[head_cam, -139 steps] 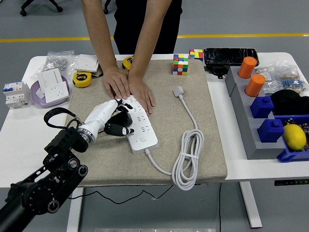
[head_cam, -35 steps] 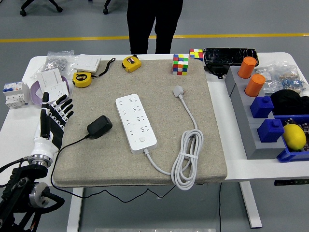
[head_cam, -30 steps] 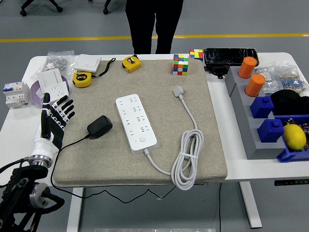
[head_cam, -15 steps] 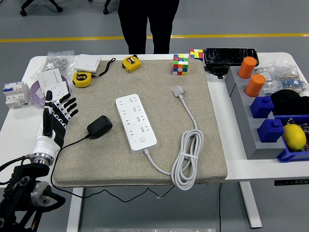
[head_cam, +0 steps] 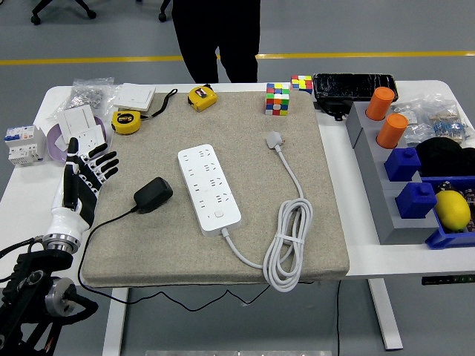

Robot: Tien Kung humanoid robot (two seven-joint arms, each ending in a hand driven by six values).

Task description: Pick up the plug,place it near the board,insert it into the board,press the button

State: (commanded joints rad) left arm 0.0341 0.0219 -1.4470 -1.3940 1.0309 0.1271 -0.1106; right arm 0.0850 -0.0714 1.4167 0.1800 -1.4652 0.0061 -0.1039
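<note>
Nearby, two tape measures (head_cam: 128, 122) and cubes (head_cam: 278, 99) flank the power strip (head_cam: 209, 188)

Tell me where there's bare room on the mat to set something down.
Free: the strip right of the cable, and the near-left corner below the plug. Between plug and board is tight. The mat's far edge is crowded by tapes and cubes.

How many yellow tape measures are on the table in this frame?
2. One yellow tape measure lies on the beige mat near its far-left corner; the other sits at the mat's far edge, further right. None seems hidden.
</note>
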